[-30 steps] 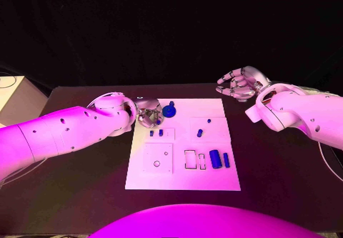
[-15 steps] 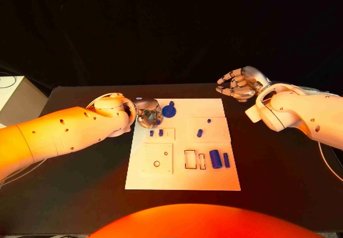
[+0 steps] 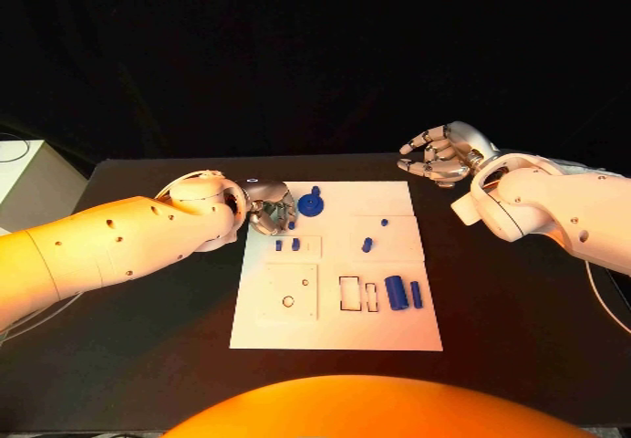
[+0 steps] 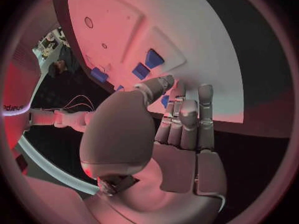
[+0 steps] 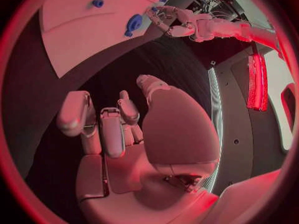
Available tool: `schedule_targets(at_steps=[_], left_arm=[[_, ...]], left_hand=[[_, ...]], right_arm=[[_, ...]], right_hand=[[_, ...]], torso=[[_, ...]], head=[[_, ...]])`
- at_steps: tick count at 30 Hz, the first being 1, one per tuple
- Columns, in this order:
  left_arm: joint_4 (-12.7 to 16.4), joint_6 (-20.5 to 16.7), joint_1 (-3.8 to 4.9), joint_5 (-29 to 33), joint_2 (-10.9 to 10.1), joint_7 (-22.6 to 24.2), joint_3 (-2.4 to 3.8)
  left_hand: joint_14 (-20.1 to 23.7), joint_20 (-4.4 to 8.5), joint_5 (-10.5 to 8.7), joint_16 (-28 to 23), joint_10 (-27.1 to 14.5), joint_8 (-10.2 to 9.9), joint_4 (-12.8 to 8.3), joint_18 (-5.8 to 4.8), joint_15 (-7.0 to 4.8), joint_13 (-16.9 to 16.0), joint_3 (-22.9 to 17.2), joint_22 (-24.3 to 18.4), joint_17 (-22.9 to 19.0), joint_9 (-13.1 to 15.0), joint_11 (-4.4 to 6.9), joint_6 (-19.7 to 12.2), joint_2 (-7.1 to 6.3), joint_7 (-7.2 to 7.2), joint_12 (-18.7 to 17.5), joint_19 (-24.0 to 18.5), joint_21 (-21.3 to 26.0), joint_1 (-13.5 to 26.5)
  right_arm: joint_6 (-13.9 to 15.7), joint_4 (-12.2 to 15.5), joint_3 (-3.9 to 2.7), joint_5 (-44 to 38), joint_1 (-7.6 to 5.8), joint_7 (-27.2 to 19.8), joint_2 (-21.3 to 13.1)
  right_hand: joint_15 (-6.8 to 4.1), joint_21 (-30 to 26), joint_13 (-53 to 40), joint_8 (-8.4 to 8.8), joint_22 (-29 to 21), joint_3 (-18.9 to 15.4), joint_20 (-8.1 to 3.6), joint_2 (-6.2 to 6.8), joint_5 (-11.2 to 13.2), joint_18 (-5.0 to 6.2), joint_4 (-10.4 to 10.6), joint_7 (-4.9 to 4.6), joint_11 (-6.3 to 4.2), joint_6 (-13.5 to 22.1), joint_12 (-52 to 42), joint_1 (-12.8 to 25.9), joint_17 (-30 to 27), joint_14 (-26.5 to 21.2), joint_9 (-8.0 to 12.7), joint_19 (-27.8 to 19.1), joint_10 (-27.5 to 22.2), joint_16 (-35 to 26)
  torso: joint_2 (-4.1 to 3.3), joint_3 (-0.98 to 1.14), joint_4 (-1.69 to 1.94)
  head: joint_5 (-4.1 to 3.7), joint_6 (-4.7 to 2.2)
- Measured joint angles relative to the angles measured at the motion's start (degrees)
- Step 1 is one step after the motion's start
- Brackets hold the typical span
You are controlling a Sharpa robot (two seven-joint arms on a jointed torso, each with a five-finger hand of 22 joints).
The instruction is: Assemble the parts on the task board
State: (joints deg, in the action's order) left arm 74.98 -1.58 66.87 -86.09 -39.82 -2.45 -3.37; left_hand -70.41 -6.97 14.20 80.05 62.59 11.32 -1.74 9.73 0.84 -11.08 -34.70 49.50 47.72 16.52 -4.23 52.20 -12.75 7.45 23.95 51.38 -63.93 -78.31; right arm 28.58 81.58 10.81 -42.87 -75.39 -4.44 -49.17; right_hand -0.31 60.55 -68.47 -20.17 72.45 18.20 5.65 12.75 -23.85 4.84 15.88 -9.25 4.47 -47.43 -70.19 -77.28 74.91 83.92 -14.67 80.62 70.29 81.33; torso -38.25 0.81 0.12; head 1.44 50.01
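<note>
The white task board (image 3: 329, 319) lies mid-table. A round blue part (image 3: 312, 203) with a stem sits near the board's far left corner. My left hand (image 3: 273, 206) hovers just beside it, fingers curled and thumb close to their tips, holding nothing. The right wrist view shows a small gap between the left hand (image 5: 167, 20) and that round part (image 5: 132, 24). Small blue pegs (image 3: 287, 245) stand in a plate just below, also seen as pegs (image 4: 148, 64). Two long blue blocks (image 3: 404, 293) lie at the right. My right hand (image 3: 440, 155) is raised behind the board's far right corner, fingers loosely curled around nothing.
Two more small pegs (image 3: 367, 245) sit on the right-hand plate. Empty rectangular slots (image 3: 350, 293) and a plate with two holes (image 3: 289, 292) lie nearer me. A pale box (image 3: 29, 178) stands at the table's far left. Black tabletop (image 3: 512, 310) surrounds the board.
My left hand has turned slightly beside the round blue part, which has stayed in place. The right hand has hardly moved.
</note>
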Motion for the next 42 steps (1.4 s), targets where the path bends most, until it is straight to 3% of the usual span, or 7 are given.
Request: schedule_targets(at_steps=[3, 8, 9, 14, 18, 30, 42], left_arm=[[-0.35, -0.16, -0.01, 0.03, -0.41, 0.0, 0.16], [-1.22, -1.03, -0.01, 0.73, -1.28, 0.25, 0.66], [-1.42, -1.36, -0.01, 1.16, -1.57, 0.37, 0.81], [-1.97, -3.05, 0.06, 5.91, -3.22, 1.21, 1.44], [-1.99, -4.77, 0.11, 15.34, -4.99, 3.11, 1.66], [3.67, -5.74, 0.03, 55.76, -10.82, 17.54, 1.73], [8.33, -4.76, -0.27, 72.02, -13.13, 23.7, 1.71]], left_hand=[[0.27, 0.02, 0.0, 0.0, -0.58, -0.37, -0.16, -0.01, -0.14, -0.17, 0.16, -0.22, -0.4, -0.18, -0.06, -0.65, 0.0, -0.16, 0.0, -0.03, 0.31, 0.0], [2.56, -0.1, 0.0, -0.99, -1.99, -0.49, -0.16, -0.01, 0.29, -0.27, 0.16, -1.29, -3.81, -0.3, -0.48, -0.82, 0.0, 0.01, 0.0, -1.34, 1.2, 0.0], [2.94, -0.1, 0.0, -1.3, -2.0, -0.49, -0.34, -0.01, 0.26, -0.36, -0.03, -1.3, -4.4, -0.3, -0.5, -0.96, -0.12, 0.25, 0.0, -1.34, 1.2, -0.12], [6.17, -0.15, 0.0, -4.13, -2.42, 1.11, -1.15, 0.0, 0.56, -0.48, -1.38, -1.28, -10.37, -0.04, -0.91, 1.58, 0.49, 1.69, 0.58, -1.74, 1.2, -1.11], [10.56, -1.01, 0.0, -10.22, -3.56, 2.31, 0.29, -0.02, 1.33, -0.17, -1.81, -1.94, -19.24, 0.09, -1.81, 2.8, 0.76, 2.35, 0.64, -3.47, 3.05, 0.72], [14.63, -1.73, 0.0, -16.88, -5.36, 3.64, 3.09, -0.02, 2.14, 0.27, 3.41, -8.11, -22.47, 0.08, -2.43, 1.21, 0.64, 2.47, 1.3, -4.19, 12.22, 2.37], [15.76, -1.93, 0.0, -20.22, -6.08, 4.35, 2.93, -0.02, 2.45, 1.64, 3.56, -9.9, -23.93, -0.02, -2.54, 0.92, 1.24, 2.76, 0.46, -4.39, 14.96, 1.77]], right_arm=[[-0.02, -0.24, 0.0, 0.0, 0.02, 0.0, -0.01], [-0.16, -0.61, 0.01, -0.2, 0.04, -0.01, -0.11], [-0.27, -0.74, 0.01, -0.4, 0.06, -0.03, -0.14], [-1.3, -1.22, 0.01, -2.73, 0.17, -0.19, -0.39], [-2.65, -1.15, 0.01, -7.06, 0.54, -0.31, -0.7], [-5.59, 1.74, 0.19, -28.42, 2.45, 1.88, -1.14], [-8.74, 3.38, 0.34, -42.43, 4.23, 7.6, 0.36]], right_hand=[[0.0, -1.67, 1.45, 0.0, -0.89, 0.21, -0.23, 0.0, 0.0, 0.49, -0.21, 0.0, 0.02, 0.0, 1.45, 0.0, 0.0, 0.0, 0.0, -0.69, -0.9, -0.88], [-0.02, -10.93, 18.76, -0.68, -6.32, 2.97, -0.2, 1.04, 0.83, 1.92, -1.2, 0.16, 0.68, 0.86, 18.51, -1.04, -4.11, -0.09, 0.08, -3.56, -11.27, -5.97], [0.05, -14.82, 22.67, -0.88, -8.61, 4.24, -0.2, 1.58, 1.84, 2.74, -1.71, 0.15, 0.61, 0.86, 22.74, -1.58, -6.84, -1.45, 0.08, -4.82, -12.31, -8.55], [-0.11, -18.77, 37.92, -1.12, -10.72, 9.21, -0.36, 2.65, 5.94, 2.73, -4.79, 0.8, -0.13, -0.86, 39.3, -3.59, -10.0, -2.38, 0.35, -4.79, -12.14, -11.66], [-0.01, -16.65, 45.39, -0.22, -9.03, 11.64, -0.53, 2.49, 7.23, 2.75, -7.41, 0.49, -0.19, -3.43, 47.01, -4.62, -10.0, -2.0, 0.77, -3.73, -9.35, -11.66], [-0.1, -12.79, 52.82, 1.14, -5.68, 13.75, -0.92, 2.19, 7.54, 2.74, -11.38, 0.59, -0.1, -6.61, 54.63, -4.92, -8.72, -0.69, 1.03, -2.73, -5.61, -10.59], [0.12, -15.19, 56.72, 2.53, -6.55, 13.75, -0.6, 3.36, 8.02, 2.73, -11.38, 0.57, 0.42, -7.4, 59.26, -2.61, -10.13, -0.92, 1.31, -3.06, -5.94, -11.44]], torso=[[0.02, -0.04, 0.0], [0.03, -0.04, 0.0], [0.04, -0.04, 0.0], [0.1, -0.01, 0.0], [0.1, 0.03, 0.01], [0.01, -0.08, 0.02], [0.1, -0.23, 0.07]], head=[[-0.06, 0.0], [-0.15, 0.0], [-0.17, 0.0], [-0.3, 0.0], [-0.69, -0.01], [-2.99, -1.61], [-3.36, -2.3]])
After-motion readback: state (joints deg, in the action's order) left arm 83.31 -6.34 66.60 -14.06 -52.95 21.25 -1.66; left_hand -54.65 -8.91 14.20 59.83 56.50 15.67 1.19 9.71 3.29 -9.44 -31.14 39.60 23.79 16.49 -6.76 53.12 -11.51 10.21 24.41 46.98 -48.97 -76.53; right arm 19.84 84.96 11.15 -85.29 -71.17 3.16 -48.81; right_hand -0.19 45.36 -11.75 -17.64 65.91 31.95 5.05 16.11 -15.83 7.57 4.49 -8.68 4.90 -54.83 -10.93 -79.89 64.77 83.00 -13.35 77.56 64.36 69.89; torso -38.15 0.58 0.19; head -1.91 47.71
